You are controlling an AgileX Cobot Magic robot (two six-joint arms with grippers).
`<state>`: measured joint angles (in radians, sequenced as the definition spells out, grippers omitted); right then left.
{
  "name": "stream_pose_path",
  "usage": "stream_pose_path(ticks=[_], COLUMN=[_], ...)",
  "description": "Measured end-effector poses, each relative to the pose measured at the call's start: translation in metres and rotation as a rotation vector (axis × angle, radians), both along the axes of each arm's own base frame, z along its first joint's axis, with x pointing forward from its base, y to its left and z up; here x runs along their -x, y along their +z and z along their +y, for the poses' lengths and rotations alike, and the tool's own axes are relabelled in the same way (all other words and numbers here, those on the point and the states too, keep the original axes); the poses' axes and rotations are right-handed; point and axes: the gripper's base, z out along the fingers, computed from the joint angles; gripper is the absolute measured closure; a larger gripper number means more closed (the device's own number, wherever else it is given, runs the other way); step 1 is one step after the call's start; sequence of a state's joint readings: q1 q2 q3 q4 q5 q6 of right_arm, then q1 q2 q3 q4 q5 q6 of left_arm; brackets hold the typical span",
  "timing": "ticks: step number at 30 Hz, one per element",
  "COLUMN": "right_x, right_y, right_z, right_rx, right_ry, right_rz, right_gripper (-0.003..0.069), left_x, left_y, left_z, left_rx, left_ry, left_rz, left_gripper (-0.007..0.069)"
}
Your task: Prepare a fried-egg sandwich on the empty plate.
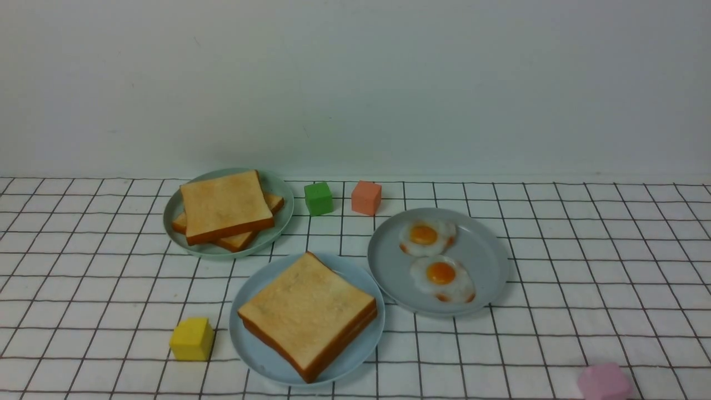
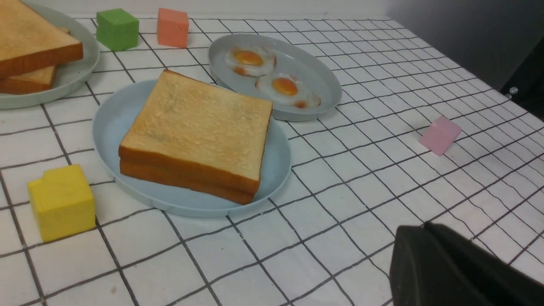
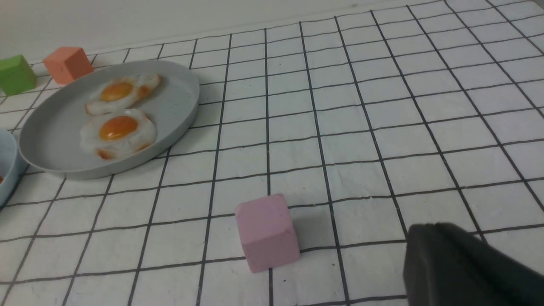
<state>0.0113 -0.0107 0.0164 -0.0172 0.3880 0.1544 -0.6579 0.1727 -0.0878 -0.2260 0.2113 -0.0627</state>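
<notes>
1. We see the sandwich [image 2: 193,136], two stacked toast slices, on the sky-blue plate [image 2: 108,127], well apart from our left gripper [image 2: 450,267]
2. Both our grippers are shut; the pink cube [image 3: 267,231] sits near our right gripper [image 3: 463,267]

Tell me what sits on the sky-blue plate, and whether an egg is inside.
The sky-blue plate holds two stacked toast slices, edges nearly flush. Nothing white shows at the seam; an egg between them cannot be confirmed. Two fried eggs lie on the grey-blue plate.
</notes>
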Motion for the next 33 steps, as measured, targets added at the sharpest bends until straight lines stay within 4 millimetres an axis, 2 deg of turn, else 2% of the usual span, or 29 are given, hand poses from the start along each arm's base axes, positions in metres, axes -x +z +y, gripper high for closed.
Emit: stream_pose_path(ticks=[3,4,5,7,8,10,12,16,33], right_x=[0.0,0.0,0.0,0.0,0.0,0.0,0.0,0.0,0.0], right_y=[0.0,0.0,0.0,0.0,0.0,0.0,0.0,0.0,0.0], right_z=[0.0,0.0,0.0,0.0,0.0,0.0,0.0,0.0,0.0], right_rx=[0.0,0.0,0.0,0.0,0.0,0.0,0.0,0.0,0.001], right_ry=[0.0,0.0,0.0,0.0,0.0,0.0,0.0,0.0,0.0], right_rz=[0.0,0.0,0.0,0.0,0.0,0.0,0.0,0.0,0.0], right_gripper=[0.0655,0.0655,0.0654,0.0653,0.0653,0.0652,0.065,0.0646,0.0631], left_x=[-0.001,-0.002,0.0,0.001,0.001,0.0,-0.001,-0.001,-0.001], left_y=[0.004,0.004,0.006,0.004,-0.005,-0.014,-0.038,-0.045,-0.045], left_z=[0.011,0.012,0.02,0.025,0.031,0.034,0.039,0.04,0.04], left_rx=[0.027,0.024,0.032,0.021,-0.009,-0.033,-0.063,-0.042,-0.03], left_ry=[0.151,0.163,0.258,0.341,0.454,0.516,0.613,0.644,0.647], left_rz=[-0.063,-0.064,-0.109,-0.128,-0.107,-0.069,0.054,0.112,0.117], left_gripper=[0.0638,0.0638,0.0638,0.0638,0.0638,0.0638,0.0638,0.0638,0.0638])
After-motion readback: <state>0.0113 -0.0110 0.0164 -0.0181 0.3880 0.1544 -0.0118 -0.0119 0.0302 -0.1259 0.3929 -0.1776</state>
